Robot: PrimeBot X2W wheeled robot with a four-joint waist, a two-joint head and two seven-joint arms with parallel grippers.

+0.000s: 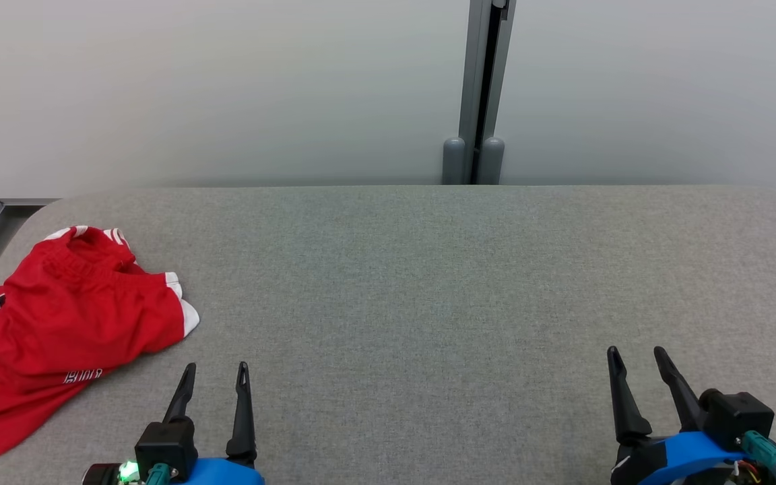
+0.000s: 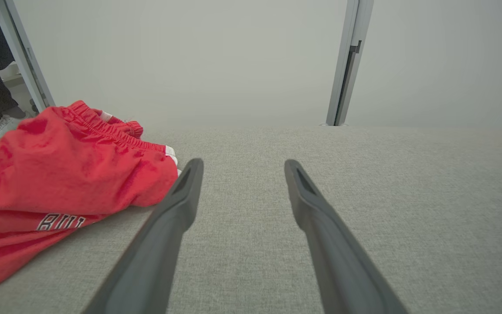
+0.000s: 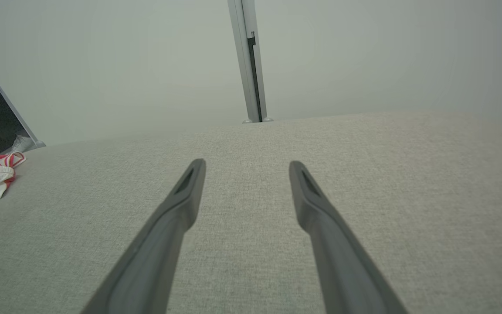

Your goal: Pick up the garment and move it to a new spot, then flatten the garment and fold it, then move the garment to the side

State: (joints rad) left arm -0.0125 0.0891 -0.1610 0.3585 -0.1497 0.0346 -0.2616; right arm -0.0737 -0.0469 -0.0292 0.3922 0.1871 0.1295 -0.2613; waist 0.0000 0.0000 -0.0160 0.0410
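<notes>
Garment (image 1: 68, 316) sits at the far left end of the table (image 1: 428, 303), bunched near the left edge. It's up and to the left of your left gripper (image 1: 217, 367). Nearest fold is just beside the left fingertip in the left wrist view, and I can't tell if it touches. Right gripper (image 1: 636, 351) is well apart from it, across the whole table, so judge this a left-arm pick.

Long axis runs diagonally in the head view, from the white-trimmed end at far right down to the near-left corner. The fingers point roughly straight up the table, so you need to swing left to reach the cloth.

Both grippers have their fingers spread wide, with nothing between them.

Looks like red shorts: thin, slick fabric, white trim, and white lettering on the lower panel. The gathered elastic band is on the far side. It's crumpled, with layers overlapped rather than flat. Expect it to drape and slide, so pinch a bunched ridge rather than a single flat layer.
</notes>
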